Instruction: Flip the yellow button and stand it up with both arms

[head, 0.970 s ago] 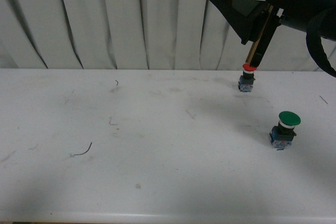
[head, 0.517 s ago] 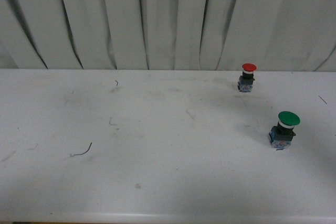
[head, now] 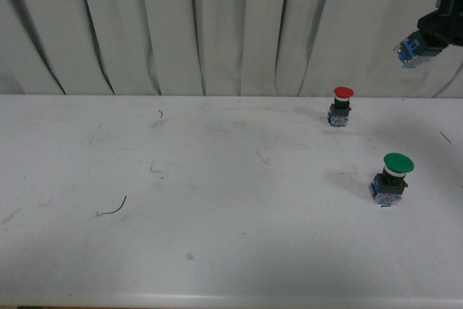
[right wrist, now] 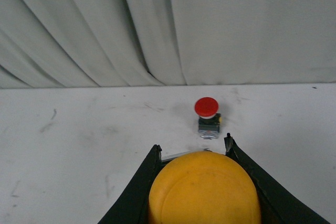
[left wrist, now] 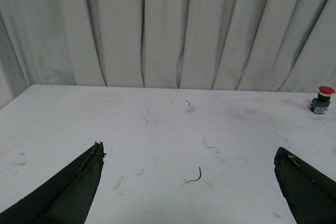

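Right gripper (head: 438, 27) lower than 0.5 s ago, in air up-R of red button (head: 342, 104). Left gripper (left wrist: 189, 148): black wedge fingers spread wide, nothing btwn, over scuffed white table (head: 217, 179), L of red button. Green button (head: 393, 176) upright, near-R of red button. Right jaws clamp yellow button (right wrist: 203, 190): smooth domed cap faces wrist cam, blue-grey base fwd, long axis along fingers.

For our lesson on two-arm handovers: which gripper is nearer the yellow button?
Right. The right gripper is closed around the yellow button. The left gripper hangs open over the table, the button nowhere in its view.
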